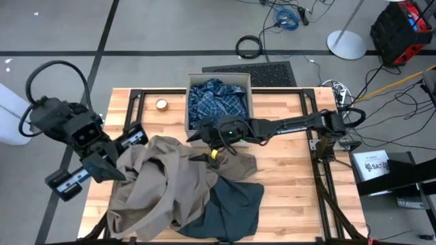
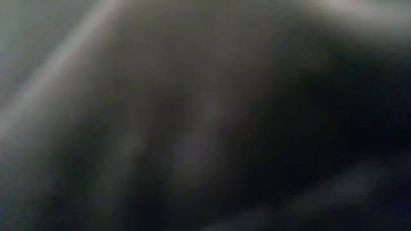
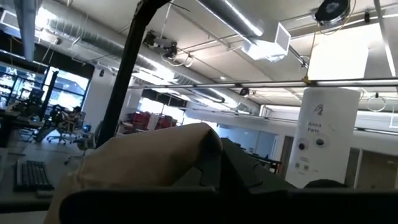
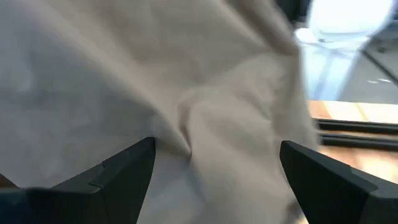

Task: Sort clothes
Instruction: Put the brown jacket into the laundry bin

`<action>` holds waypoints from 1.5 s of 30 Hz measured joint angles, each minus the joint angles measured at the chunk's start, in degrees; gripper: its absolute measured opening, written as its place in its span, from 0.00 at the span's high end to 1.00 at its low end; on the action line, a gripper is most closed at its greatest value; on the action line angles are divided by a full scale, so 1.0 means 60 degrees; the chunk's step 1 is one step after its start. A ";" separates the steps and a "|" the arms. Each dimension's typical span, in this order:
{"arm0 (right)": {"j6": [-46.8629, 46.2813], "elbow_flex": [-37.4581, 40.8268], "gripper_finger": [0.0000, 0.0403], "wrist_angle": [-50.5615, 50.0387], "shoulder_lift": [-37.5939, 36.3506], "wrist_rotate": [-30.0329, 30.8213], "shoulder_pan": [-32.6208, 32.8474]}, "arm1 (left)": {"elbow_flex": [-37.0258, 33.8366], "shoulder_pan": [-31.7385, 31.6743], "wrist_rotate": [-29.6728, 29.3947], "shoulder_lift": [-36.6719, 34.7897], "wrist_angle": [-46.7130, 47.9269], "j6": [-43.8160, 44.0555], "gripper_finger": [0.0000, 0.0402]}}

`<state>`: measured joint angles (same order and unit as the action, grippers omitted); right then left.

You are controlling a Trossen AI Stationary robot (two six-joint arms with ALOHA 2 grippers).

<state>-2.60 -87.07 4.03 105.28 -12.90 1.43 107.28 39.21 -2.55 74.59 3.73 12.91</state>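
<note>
We see the tan-brown garment (image 1: 160, 180) heaped over the table's (image 1: 286, 177) left half, within its left and near edges; bare wood lies open on the right. The dark slate garment (image 1: 228, 211) sits just beside it. The blue plaid shirt (image 1: 216, 101) fills the beige box (image 1: 220, 79). The right gripper (image 1: 202, 146), jaws wide, hangs at the tan heap's far edge, fabric between its fingers (image 4: 124, 171). The left gripper (image 1: 112, 163) is clamped on tan cloth (image 3: 143, 158).

The low view is filled by a dark blur.
</note>
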 joint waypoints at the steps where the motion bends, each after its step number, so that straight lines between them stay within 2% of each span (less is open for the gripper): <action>1: 0.0003 0.0000 0.17 0.0202 0.0151 -0.0313 -0.0029 | 0.0000 -0.0001 -0.0005 -0.0004 0.0007 -0.0063 0.99; 5: 0.0107 -0.0002 0.18 0.0989 0.0730 -0.1066 -0.0043 | 0.0000 0.0002 -0.0200 -0.0004 0.0021 -0.0295 0.99; 8: 0.0327 -0.0164 0.27 0.0991 0.1093 -0.1326 0.0041 | 0.0000 -0.0005 -0.0233 -0.0004 0.0042 -0.0571 0.99; 9: 0.0336 -0.0259 0.33 0.0945 0.1183 -0.1589 0.0059 | 0.0000 -0.0005 -0.0229 -0.0004 0.0044 -0.0710 0.99; 11: 0.0255 -0.0453 0.51 0.0970 0.1258 -0.2059 0.0094 | 0.0000 -0.0001 -0.0226 -0.0004 0.0056 -0.0812 0.99; 14: 0.0118 -0.0786 0.87 0.0999 0.1266 -0.2709 0.0121 | 0.0000 -0.0004 -0.0225 -0.0029 0.0105 -0.1124 0.99; 15: 0.0095 -0.0932 0.93 0.0885 0.1266 -0.2930 0.0121 | 0.0000 -0.0005 -0.0243 -0.0066 0.0183 -0.1238 0.99; 16: 0.0021 -0.1089 0.95 0.0653 0.1258 -0.3117 0.0121 | 0.0000 -0.0005 -0.0341 -0.0097 0.0294 -0.1284 0.99; 19: -0.0061 -0.1694 0.98 -0.0802 0.1010 -0.3133 0.0121 | 0.0000 -0.0044 -0.0814 -0.0244 0.0788 -0.1590 0.99; 23: 0.0036 -0.2782 1.00 -0.4147 0.0298 -0.2760 0.0128 | 0.0000 -0.0250 -0.1630 -0.0426 0.1684 -0.2239 0.99; 25: 0.0062 -0.3309 1.00 -0.6102 -0.0057 -0.1850 0.0261 | 0.0000 -0.0425 -0.1698 -0.0507 0.2079 -0.2451 0.99; 27: 0.0031 -0.3783 1.00 -0.7906 -0.0396 -0.0528 0.0489 | 0.0000 -0.0630 -0.1702 -0.0599 0.2426 -0.2474 0.99; 32: -0.0896 -0.4946 1.00 -1.0831 -0.1366 0.2247 0.1144 | 0.0000 -0.1261 -0.2248 -0.0889 0.3077 -0.2481 0.99; 34: -0.1289 -0.5323 1.00 -1.1432 -0.1735 0.3038 0.1486 | 0.0000 -0.1520 -0.2378 -0.0970 0.3165 -0.2478 0.99; 37: -0.1536 -0.5570 1.00 -1.1437 -0.2312 0.3853 0.2062 | 0.0000 -0.1860 -0.2370 -0.1069 0.3186 -0.2370 0.99; 43: -0.1503 -0.5587 1.00 -1.0649 -0.2996 0.3918 0.2796 | 0.0000 -0.1994 -0.2391 -0.1004 0.3410 -0.2137 0.99; 45: -0.1503 -0.5569 1.00 -1.0677 -0.2975 0.3911 0.2914 | 0.0000 -0.1994 -0.2746 -0.0989 0.3769 -0.2180 0.98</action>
<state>-11.62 -120.48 -60.03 87.44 10.56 18.91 107.28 27.24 -19.02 68.65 26.34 -0.17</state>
